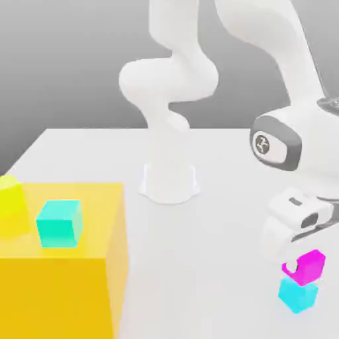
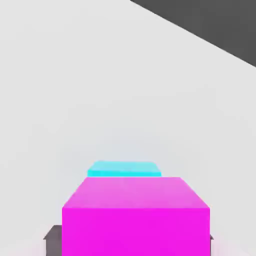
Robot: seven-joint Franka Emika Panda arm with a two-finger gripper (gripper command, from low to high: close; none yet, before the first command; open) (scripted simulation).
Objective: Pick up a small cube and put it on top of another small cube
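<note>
The small magenta cube (image 1: 307, 265) sits directly on top of the sky-blue cube (image 1: 299, 294), slightly offset, near the front at the exterior view's right. My gripper (image 1: 298, 265) reaches down from above and is shut on the magenta cube, with one white finger (image 1: 289, 263) against its side. In the hand view the magenta cube (image 2: 135, 215) sits between dark fingertips (image 2: 52, 235) at its two sides. A strip of the sky-blue cube (image 2: 124, 169) shows just beyond it.
A big orange-yellow block (image 1: 66, 278) stands at the exterior view's left, with a teal cube (image 1: 59, 223) and a yellow cube (image 1: 10, 202) on top of it. The arm's white base (image 1: 169, 182) stands mid-table. White table (image 1: 212, 278) lies between block and cubes.
</note>
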